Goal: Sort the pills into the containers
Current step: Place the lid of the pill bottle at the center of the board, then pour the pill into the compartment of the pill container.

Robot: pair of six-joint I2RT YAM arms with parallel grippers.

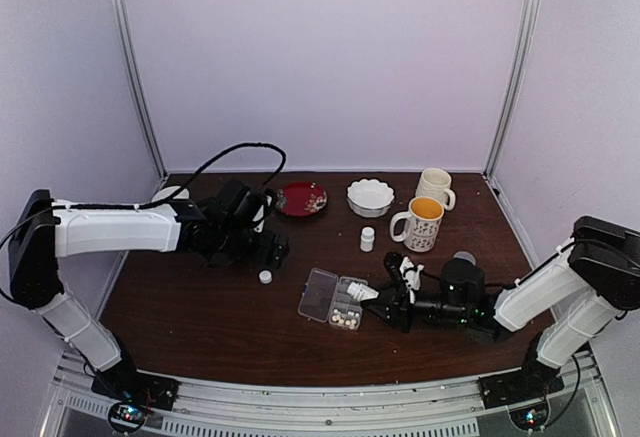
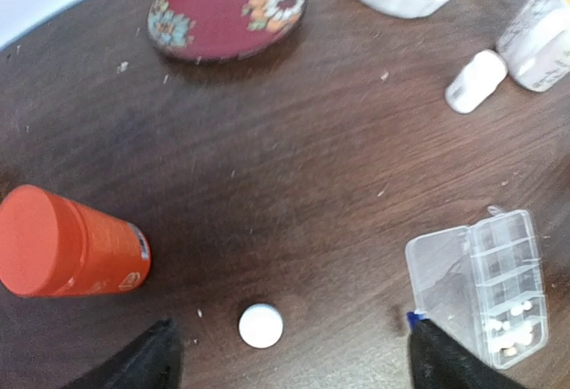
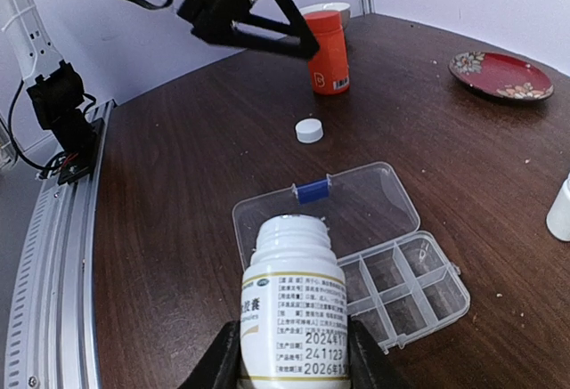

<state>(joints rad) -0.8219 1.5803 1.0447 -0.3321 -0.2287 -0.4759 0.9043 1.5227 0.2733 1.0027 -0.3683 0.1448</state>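
**Pincer state.** The right pincer grips a white bottle around its body. The bottle has no cap on and is tilted with its mouth toward the box. The left pincer stands wide and holds nothing. A white cap lies on the counter and shows between its fingers at the lower edge of the left-wrist view. An orange bottle stands at the left of that view.

**Location of the work.** The box lies open at lower centre of the top view. Its lid lies flat on the left, and its cells are on the right. Some pills already sit in the cells at the near end of the tray.

**Governing relation.** In the right-wrist view the bottle mouth sits near the centre, in front of the lid. The cells lie just right of the mouth and lower in the view. In the top view the tray's long axis runs roughly top to bottom, across the bottle's axis. The right arm is much the nearer, and the left pincer is well apart at the upper left.

**Judgement.** Pour from the right, and expect to carry the mouth rightward so that pills fall in a cell and not on the lid.
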